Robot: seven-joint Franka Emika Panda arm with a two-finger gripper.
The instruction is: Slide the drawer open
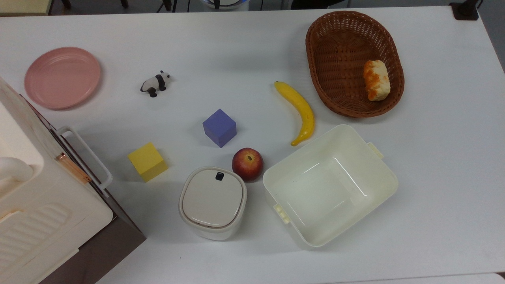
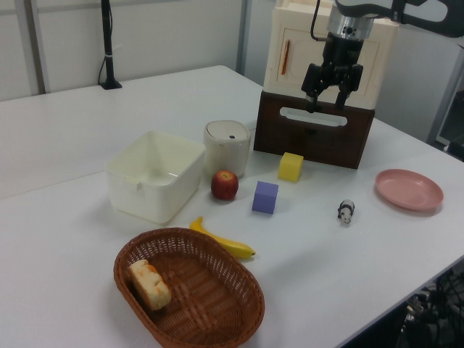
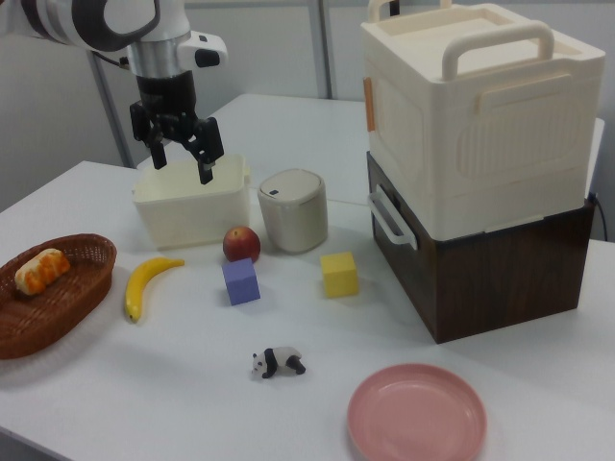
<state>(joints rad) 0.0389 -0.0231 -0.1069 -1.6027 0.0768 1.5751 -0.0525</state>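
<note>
End effector (image 3: 180,154) hangs in the air with fingers spread, grasping nothing. Drawer (image 3: 404,235) sits pushed in beneath the appliance (image 3: 476,106) at a surface edge, its handle (image 3: 387,217) facing the yellow cube (image 3: 339,274) just beside it.

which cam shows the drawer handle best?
Left view: the drawer faces it, so the whole white handle reads against the dark front, with the gripper above it. Right view shows the handle side-on; top view shows it from above, beside the yellow cube.
</note>
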